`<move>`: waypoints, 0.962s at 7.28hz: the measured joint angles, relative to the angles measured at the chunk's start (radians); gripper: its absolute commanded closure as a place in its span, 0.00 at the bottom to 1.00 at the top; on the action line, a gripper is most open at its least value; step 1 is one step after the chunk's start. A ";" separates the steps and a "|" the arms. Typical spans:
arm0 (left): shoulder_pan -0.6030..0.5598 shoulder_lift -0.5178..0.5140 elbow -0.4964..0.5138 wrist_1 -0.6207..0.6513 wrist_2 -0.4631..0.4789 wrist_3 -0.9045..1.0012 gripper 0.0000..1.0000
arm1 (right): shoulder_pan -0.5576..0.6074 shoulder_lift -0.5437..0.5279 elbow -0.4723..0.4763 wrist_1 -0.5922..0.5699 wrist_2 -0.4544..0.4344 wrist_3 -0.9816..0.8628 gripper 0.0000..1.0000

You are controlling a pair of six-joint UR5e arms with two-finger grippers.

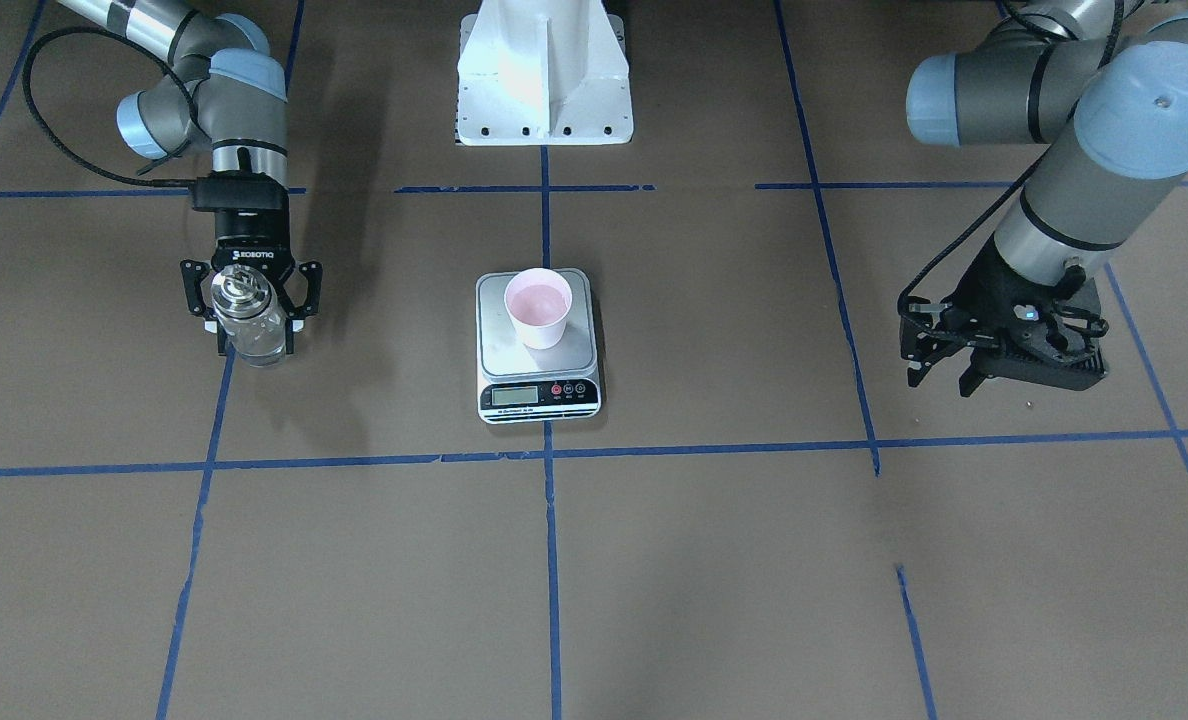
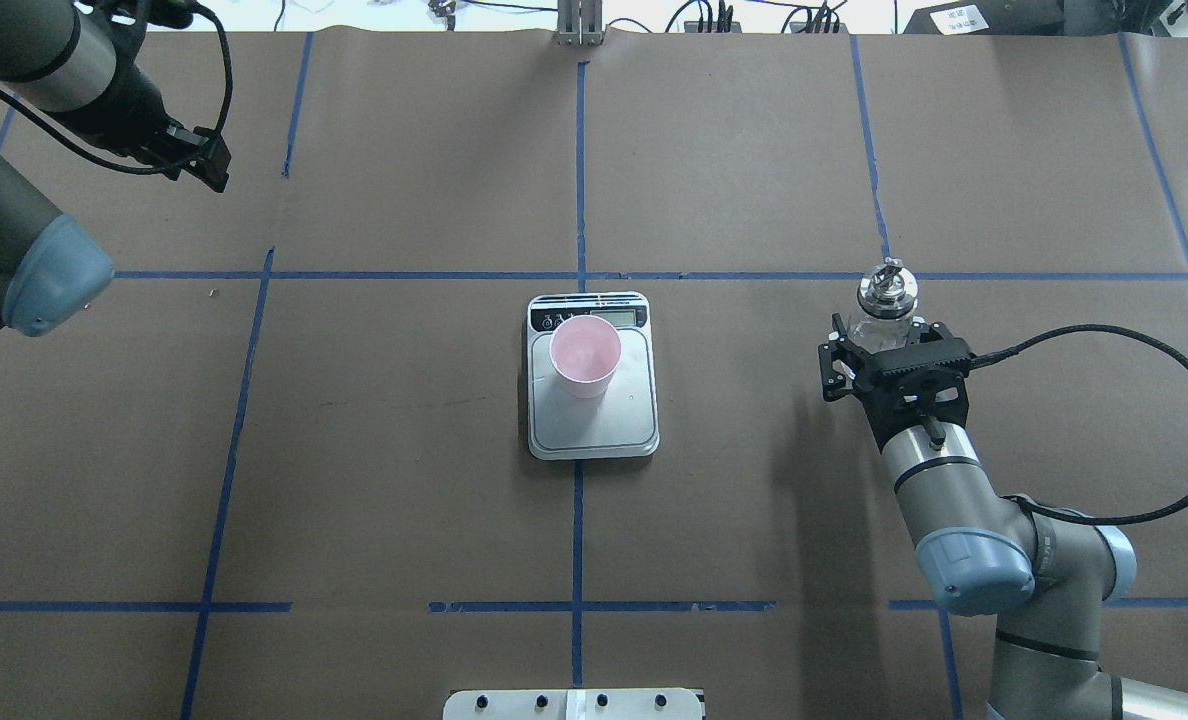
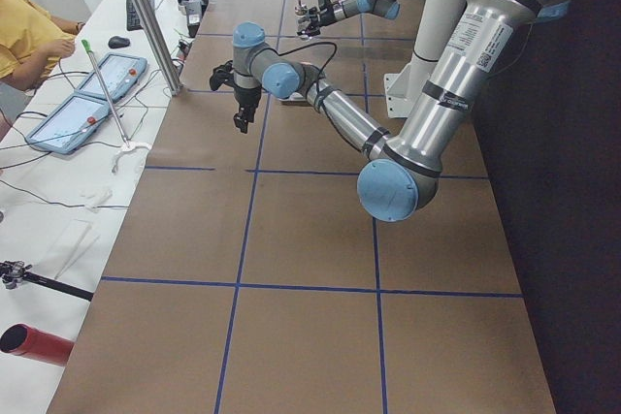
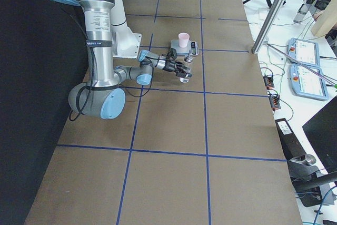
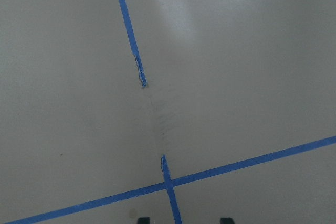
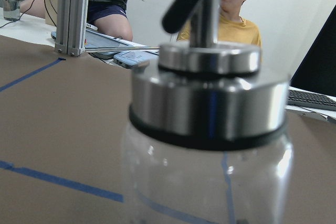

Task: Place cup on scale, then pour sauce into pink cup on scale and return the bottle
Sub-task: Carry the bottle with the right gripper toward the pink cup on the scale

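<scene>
Bottle: the small clear glass bottle with the shiny silver collar and spout [image 1: 247,320] is held upright, long axis vertical, above the robot's right side of the table, well apart from the scale.
Grip: the right gripper [image 2: 879,345] has its two fingers set either side of the glass body and pinching it; the collar stays above them.
Cup: the small pale pink tapered cup [image 2: 585,356] sits upright on the silver-grey platform of the white digital scale [image 2: 624,425], towards the display end.
Bearing: from the bottle, the cup lies straight across towards the table's middle, at about the same depth.
Other arm: the left gripper [image 1: 944,362] hangs on the far side with fingers spread, holding nothing.
Judgement: the right arm is the nearer; a sideways carry, then a tilt of the spout over the cup.
</scene>
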 measured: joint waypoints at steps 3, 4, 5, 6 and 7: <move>0.000 0.000 0.002 0.000 -0.002 0.003 0.45 | -0.003 0.082 0.040 -0.196 -0.021 -0.019 1.00; 0.000 0.001 0.004 -0.001 -0.002 0.007 0.45 | -0.006 0.100 0.049 -0.238 -0.028 -0.063 1.00; -0.001 0.008 0.003 -0.004 -0.003 0.016 0.44 | -0.017 0.117 0.051 -0.266 -0.045 -0.125 1.00; -0.006 0.022 0.002 -0.008 -0.005 0.040 0.43 | -0.037 0.130 0.050 -0.301 -0.087 -0.176 1.00; -0.017 0.029 0.002 -0.009 -0.005 0.076 0.43 | -0.055 0.153 0.048 -0.371 -0.129 -0.226 1.00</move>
